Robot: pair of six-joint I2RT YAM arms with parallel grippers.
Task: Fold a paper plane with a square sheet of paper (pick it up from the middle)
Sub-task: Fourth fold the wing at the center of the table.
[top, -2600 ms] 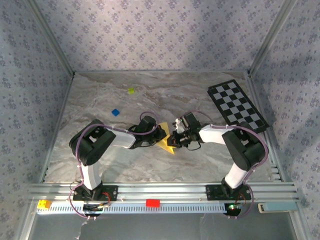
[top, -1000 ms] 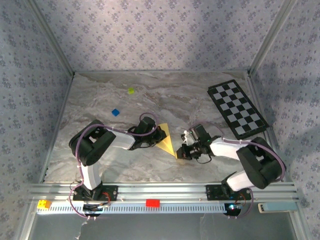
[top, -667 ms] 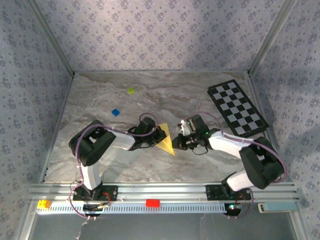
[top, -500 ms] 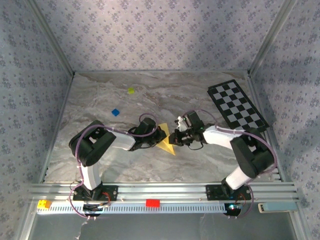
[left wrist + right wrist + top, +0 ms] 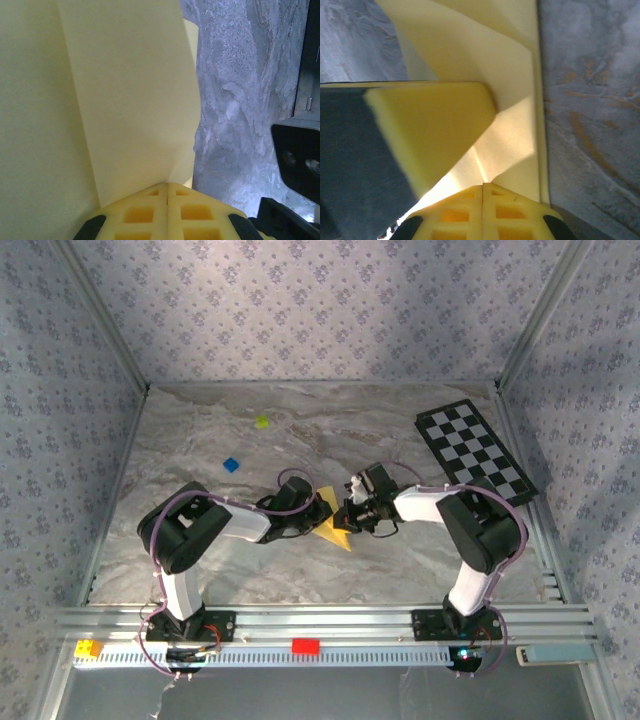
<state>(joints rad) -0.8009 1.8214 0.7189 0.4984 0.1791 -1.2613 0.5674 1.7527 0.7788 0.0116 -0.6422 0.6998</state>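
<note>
Since both arms meet over the middle of the table (image 5: 420,560), I read this as a creasing step and not a carry. The square sheet of paper (image 5: 334,527) lies there between them, already folded down to a narrow yellow wedge with its point toward the near side. It is a long way short of a finished dart.

The left gripper (image 5: 315,512) sits on the wedge's left edge. From its own wrist camera the two yellow pads (image 5: 145,215) are pressed together with no gap, and the paper (image 5: 135,100) spreads away from their tips in two layered panels. I judge it is there as an anchor, so the sheet cannot slide while the other arm works. I cannot tell whether a layer is nipped between the pads or merely pinned under them.

The right gripper (image 5: 350,517) comes in from the right, jaws likewise closed tight (image 5: 483,189). Its tips rest over a folded flap (image 5: 515,125), just beside the left arm's finger (image 5: 430,125). Closed fingers make a blunt edge, which suits flattening a fold.

My concern is how close the two fingers are: any sideways push could knock them together or drag the thin sheet askew. The checkered board (image 5: 475,455) lies well apart at the far right.
</note>
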